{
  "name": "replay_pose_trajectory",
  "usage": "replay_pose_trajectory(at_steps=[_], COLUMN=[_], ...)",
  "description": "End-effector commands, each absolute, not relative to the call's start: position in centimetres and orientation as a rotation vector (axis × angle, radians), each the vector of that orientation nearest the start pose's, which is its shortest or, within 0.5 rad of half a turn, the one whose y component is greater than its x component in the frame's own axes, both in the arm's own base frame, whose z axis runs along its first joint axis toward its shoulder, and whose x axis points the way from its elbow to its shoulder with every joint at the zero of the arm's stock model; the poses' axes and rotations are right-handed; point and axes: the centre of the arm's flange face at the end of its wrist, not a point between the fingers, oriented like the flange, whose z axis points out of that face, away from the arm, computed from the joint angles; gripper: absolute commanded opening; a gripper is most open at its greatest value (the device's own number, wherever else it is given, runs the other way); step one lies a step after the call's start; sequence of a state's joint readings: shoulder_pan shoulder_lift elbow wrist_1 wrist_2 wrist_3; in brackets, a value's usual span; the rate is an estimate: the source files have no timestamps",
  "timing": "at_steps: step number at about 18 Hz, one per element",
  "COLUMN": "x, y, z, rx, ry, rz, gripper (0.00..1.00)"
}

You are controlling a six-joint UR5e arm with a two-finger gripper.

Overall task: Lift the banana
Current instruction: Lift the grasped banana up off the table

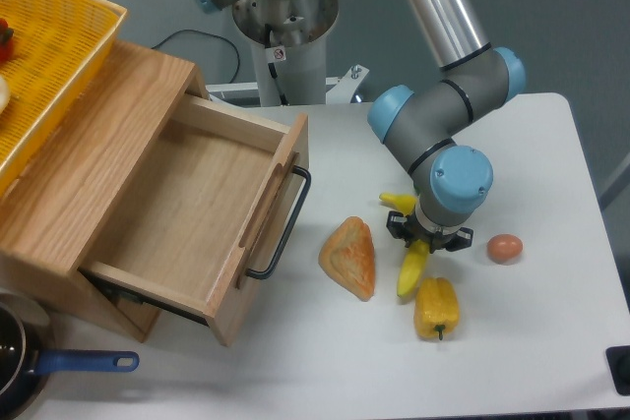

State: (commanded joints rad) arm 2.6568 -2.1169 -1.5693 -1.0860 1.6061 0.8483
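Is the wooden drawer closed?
No, the light wooden drawer with the black handle is pulled out, showing its bare inside.

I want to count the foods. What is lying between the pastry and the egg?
In the camera view, the banana lies between the pastry and the egg, with the gripper down over its middle.

Landmark: banana (411,270), lying on table (551,341). My gripper (429,239) directly over its middle; one end shows behind my wrist, other in front. Pastry (349,258) just left of banana. Pepper (436,308) just in front, near its front tip. Egg (504,248) right of it. Open drawer (187,209) well left, basket (49,56) on the drawer's cabinet.
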Motion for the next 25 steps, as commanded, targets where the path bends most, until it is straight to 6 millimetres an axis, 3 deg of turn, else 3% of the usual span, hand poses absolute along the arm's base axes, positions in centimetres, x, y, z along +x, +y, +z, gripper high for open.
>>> replay_pose_trajectory(at_steps=[3,5,10,14,18,22,25], x=[-51.6,-51.6,-51.2,-50.2,-49.6,-48.1,-47.4], y=[41.7,41.6,41.7,42.0,42.0,42.0,41.8], z=[23.4,24.1,28.2,30.3,32.7,36.3,37.6], rx=[-3.204,-3.275,-3.242,-3.217,-3.196,-3.127,-3.115], ry=[-0.357,-0.256,-0.191,-0.173,-0.048,0.093,0.120], rz=[-0.061,-0.046,0.019,-0.007,0.005,0.024,0.021], gripper=[0.28,0.28,0.28,0.28,0.28,0.28,0.28])
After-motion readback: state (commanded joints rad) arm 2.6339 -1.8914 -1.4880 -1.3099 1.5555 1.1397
